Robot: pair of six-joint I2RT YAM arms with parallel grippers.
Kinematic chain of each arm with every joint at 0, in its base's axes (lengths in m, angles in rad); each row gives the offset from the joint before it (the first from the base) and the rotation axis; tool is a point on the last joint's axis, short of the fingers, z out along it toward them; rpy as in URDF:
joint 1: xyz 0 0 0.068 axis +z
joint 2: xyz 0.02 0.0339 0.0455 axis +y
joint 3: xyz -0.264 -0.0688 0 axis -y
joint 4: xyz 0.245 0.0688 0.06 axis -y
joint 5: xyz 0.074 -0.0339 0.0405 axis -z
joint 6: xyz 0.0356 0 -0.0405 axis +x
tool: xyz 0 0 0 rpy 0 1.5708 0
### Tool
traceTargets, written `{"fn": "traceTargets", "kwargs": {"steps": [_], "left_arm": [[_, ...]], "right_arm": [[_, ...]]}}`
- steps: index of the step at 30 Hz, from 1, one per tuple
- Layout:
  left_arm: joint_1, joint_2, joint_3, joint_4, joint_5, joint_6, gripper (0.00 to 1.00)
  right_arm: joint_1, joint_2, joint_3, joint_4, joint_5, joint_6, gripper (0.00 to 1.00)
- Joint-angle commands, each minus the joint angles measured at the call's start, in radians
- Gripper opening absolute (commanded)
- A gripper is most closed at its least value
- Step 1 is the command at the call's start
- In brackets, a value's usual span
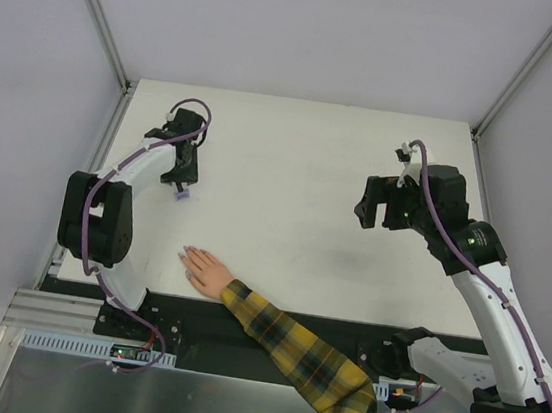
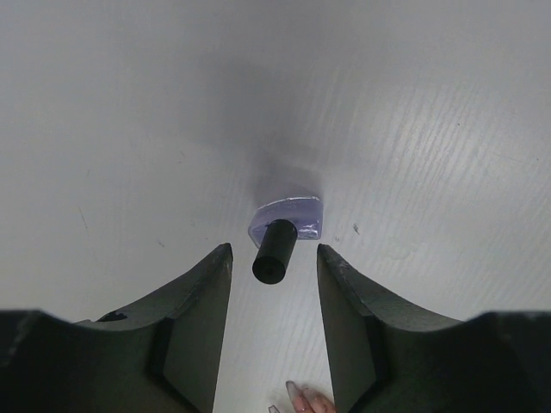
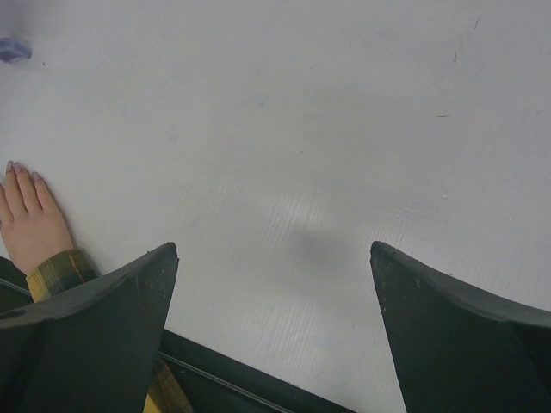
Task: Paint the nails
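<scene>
My left end effector (image 2: pixel 274 248), unclenched, straddles the light, tippy bottle's (image 2: pixel 293 213) cap (image 2: pixel 274 258); I'd grip mid-cap. Tiny nails (image 3: pixel 19 167) at six o'clock; right end effector (image 3: pixel 274 249) released.

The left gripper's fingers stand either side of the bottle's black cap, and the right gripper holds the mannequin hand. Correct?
Only the last part is wrong: the right gripper holds nothing. The right wrist view shows it open, apart from the mannequin hand.

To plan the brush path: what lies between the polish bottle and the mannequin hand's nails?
Nothing: the top view shows only bare table between the polish bottle and the nails.
</scene>
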Motion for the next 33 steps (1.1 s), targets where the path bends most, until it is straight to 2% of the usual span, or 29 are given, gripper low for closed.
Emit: {"fn": "traceTargets", "kwargs": {"steps": [1,7,27,30,33], "left_arm": [[-0.003,0.009,0.015,-0.004,-0.050,0.008,0.43],[-0.003,0.018,0.007,-0.004,-0.036,0.000,0.42],[-0.003,0.041,0.001,-0.001,-0.019,-0.011,0.26],[-0.003,0.044,0.003,-0.001,-0.017,-0.009,0.22],[-0.003,0.041,0.006,0.001,-0.011,-0.003,0.10]], "right_arm": [[0.007,-0.019,0.004,0.026,-0.014,-0.007,0.97],[0.005,-0.017,0.004,0.024,-0.014,-0.002,0.97],[0.016,-0.005,-0.010,0.036,-0.014,0.005,0.97],[0.017,-0.005,-0.011,0.033,-0.011,0.005,0.96],[0.019,-0.002,-0.017,0.042,-0.009,0.004,0.97]]}}
